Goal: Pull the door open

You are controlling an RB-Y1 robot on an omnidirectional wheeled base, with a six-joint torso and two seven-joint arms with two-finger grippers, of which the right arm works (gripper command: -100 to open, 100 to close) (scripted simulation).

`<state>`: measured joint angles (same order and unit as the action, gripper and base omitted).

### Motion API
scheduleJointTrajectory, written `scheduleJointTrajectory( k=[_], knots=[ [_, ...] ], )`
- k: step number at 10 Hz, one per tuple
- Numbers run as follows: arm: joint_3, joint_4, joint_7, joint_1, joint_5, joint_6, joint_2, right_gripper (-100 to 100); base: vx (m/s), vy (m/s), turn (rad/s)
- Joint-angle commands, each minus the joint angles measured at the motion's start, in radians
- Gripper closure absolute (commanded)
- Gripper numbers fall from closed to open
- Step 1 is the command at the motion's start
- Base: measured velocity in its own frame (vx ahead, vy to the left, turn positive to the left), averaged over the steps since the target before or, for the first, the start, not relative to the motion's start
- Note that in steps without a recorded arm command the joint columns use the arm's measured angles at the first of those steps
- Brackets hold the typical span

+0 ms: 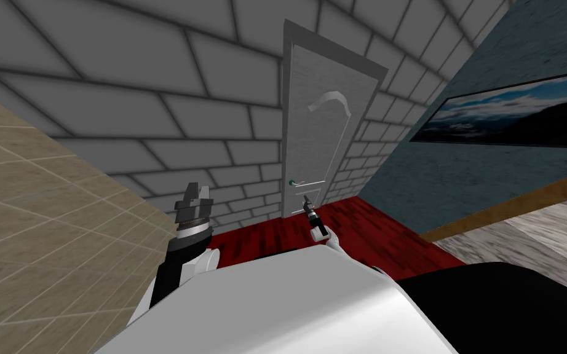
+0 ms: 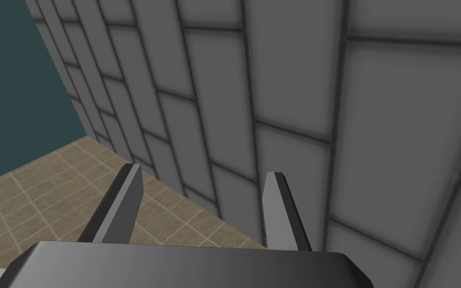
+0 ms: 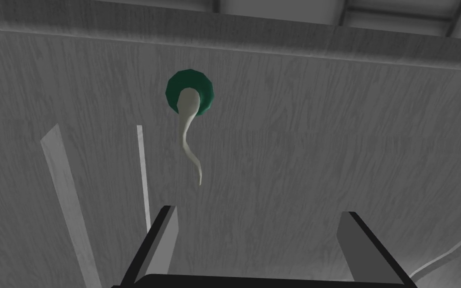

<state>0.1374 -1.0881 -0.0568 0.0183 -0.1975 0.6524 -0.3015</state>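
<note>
A pale grey door [image 1: 319, 135] stands shut in the grey block wall, its raised trim curving across the panel. Its slim light lever handle [image 1: 299, 182] sits on a green round plate. In the right wrist view the same handle [image 3: 190, 135] curves away from the green plate [image 3: 189, 92] on the door face [image 3: 324, 150]. My right gripper [image 3: 259, 222] is open and stands a short way off the door, with the handle's tip just beyond its fingers. In the head view the right gripper [image 1: 307, 201] points at the handle. My left gripper [image 2: 202, 182] is open, raised at my left [image 1: 195, 193].
Dark red floor [image 1: 362, 227] runs up to the door. A blue-grey wall [image 1: 491, 160] with a framed landscape picture [image 1: 516, 114] closes the right side. A tan tiled surface [image 1: 42, 209] lies at the left, beside the grey block wall [image 1: 153, 92].
</note>
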Motion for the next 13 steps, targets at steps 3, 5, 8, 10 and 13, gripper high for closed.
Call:
scheduleJointTrajectory(
  k=[3, 5, 8, 10, 13],
  knots=[
    [0.007, 0.078, -0.011, -0.035, -0.005, 0.007, -0.014, -100, 0.085, -0.022, 0.065],
    [0.011, 0.115, -0.017, -0.051, -0.008, 0.010, -0.022, -100, 0.097, -0.040, 0.071],
    [0.015, 0.160, -0.024, -0.070, -0.012, 0.013, -0.032, -100, 0.084, -0.044, 0.053],
    [0.021, 0.211, -0.032, -0.091, -0.016, 0.017, -0.043, -100, 0.114, -0.061, 0.087],
    [0.025, 0.257, -0.040, -0.111, -0.019, 0.021, -0.053, -100, 0.107, -0.044, 0.051]
  ],
)
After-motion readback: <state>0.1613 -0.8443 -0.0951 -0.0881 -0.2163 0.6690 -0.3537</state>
